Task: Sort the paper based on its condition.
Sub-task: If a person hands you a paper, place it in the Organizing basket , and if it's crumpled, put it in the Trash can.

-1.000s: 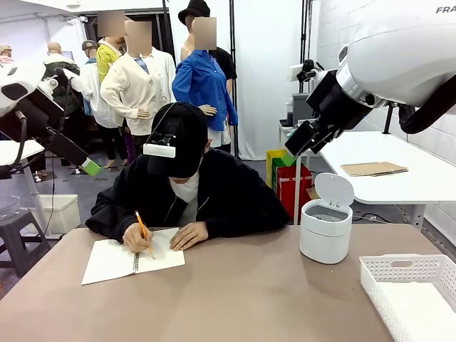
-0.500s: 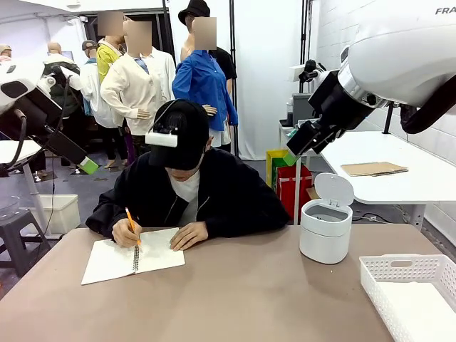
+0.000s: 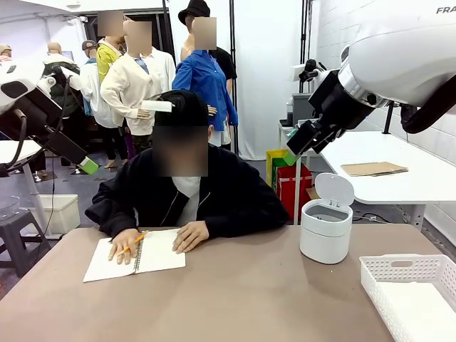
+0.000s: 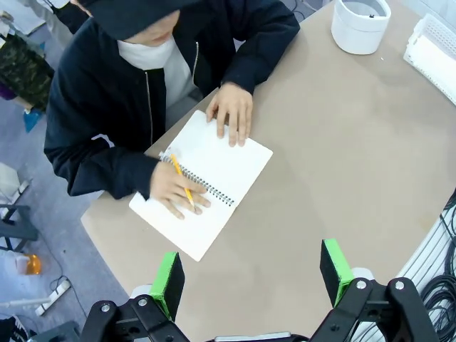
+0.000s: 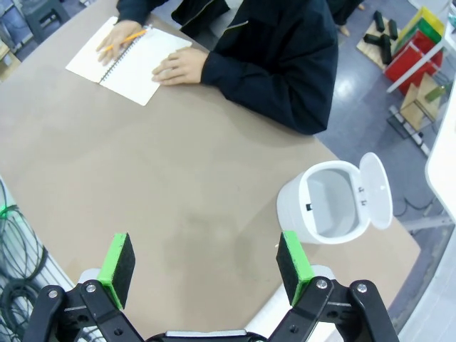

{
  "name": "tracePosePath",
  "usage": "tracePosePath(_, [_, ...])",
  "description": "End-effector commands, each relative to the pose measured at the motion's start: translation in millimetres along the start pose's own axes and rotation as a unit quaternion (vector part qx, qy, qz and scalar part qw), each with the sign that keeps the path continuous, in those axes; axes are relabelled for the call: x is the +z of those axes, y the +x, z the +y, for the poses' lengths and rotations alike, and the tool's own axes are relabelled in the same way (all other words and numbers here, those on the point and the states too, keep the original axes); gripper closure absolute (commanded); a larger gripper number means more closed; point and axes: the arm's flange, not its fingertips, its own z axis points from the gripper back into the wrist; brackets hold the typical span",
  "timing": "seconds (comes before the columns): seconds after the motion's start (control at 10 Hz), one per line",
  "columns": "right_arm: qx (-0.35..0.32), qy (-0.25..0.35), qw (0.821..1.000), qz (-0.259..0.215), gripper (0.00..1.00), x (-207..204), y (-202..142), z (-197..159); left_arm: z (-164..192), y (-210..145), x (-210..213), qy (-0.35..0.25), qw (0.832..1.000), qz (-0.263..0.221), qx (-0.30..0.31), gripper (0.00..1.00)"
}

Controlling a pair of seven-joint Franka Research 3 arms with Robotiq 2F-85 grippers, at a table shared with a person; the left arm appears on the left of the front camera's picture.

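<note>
No loose paper is in view. A spiral notebook (image 3: 135, 254) lies open at the far left of the table in front of a seated person. Its white pages (image 4: 203, 189) are still bound. One hand (image 3: 125, 246) rests on the left page with a yellow pencil, the other hand (image 3: 189, 235) on the right page. My left gripper (image 3: 85, 164) hangs high over the left edge, open (image 4: 253, 274), with the notebook ahead of it. My right gripper (image 3: 296, 146) is raised at the right, open (image 5: 203, 263) over bare tabletop, with the notebook (image 5: 128, 60) far off.
A small white bin (image 3: 326, 228) with its lid up stands at the far right of the table. A white perforated basket (image 3: 410, 267) sits at the front right corner. A brown cardboard sheet (image 3: 373, 169) lies on another table behind.
The person has lifted their head and stopped writing. The pencil hand slid left and now lies flat on the left page. Neither arm has moved.
</note>
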Motion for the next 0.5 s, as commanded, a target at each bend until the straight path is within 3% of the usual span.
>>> tracePosePath(0.0, [0.003,0.005,1.0,-0.007,0.0,6.1,1.7,-1.1,0.7,-0.3,1.3,0.002,1.0,-0.001,0.001,0.0])
tracePosePath(0.4, [-0.01,-0.012,0.999,-0.03,0.0,22.2,6.3,-5.0,0.7,-0.3,1.3,0.002,1.0,-0.001,0.001,0.0])
